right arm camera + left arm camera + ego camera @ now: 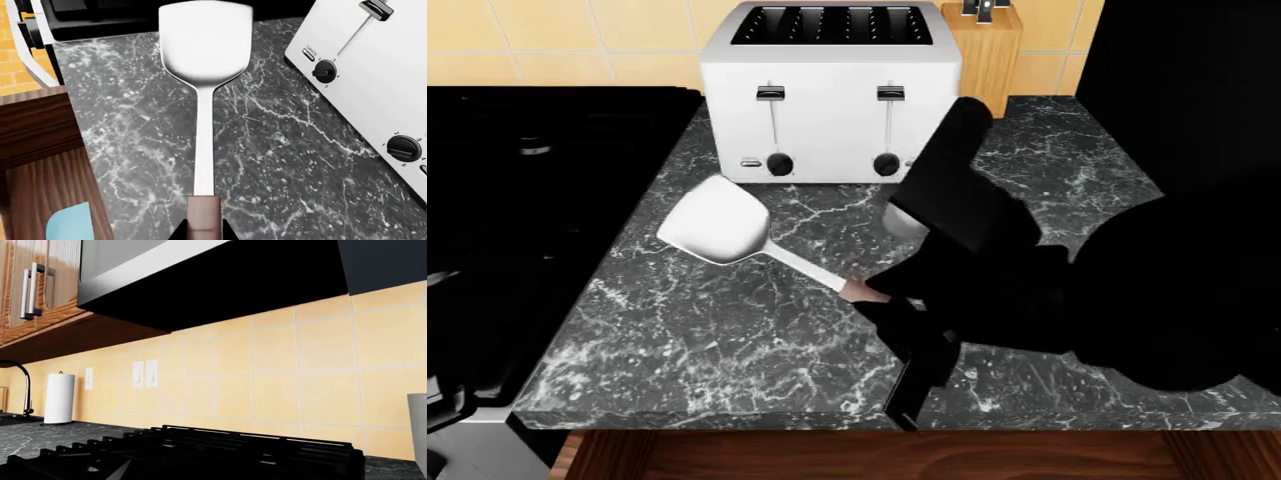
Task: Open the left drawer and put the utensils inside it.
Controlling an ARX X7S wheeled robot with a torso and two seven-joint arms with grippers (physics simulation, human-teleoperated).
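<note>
While the right gripper (202,235) closes its fingers on the spatula (718,222) handle above the counter (694,330), the left gripper's state cannot be told.

From the head we looked steeply down on the marble bench (721,340), toaster (827,95) at the far edge. Our right wrist camera sat very close and low over the same bench, facing along the metal spatula (203,75) toward the stove, sharing spatula and toaster with the head view. Our left wrist camera looked level across the stove grates (200,452) at the tiled wall (300,375), sharing stove, wall and bench with the head view.
</note>
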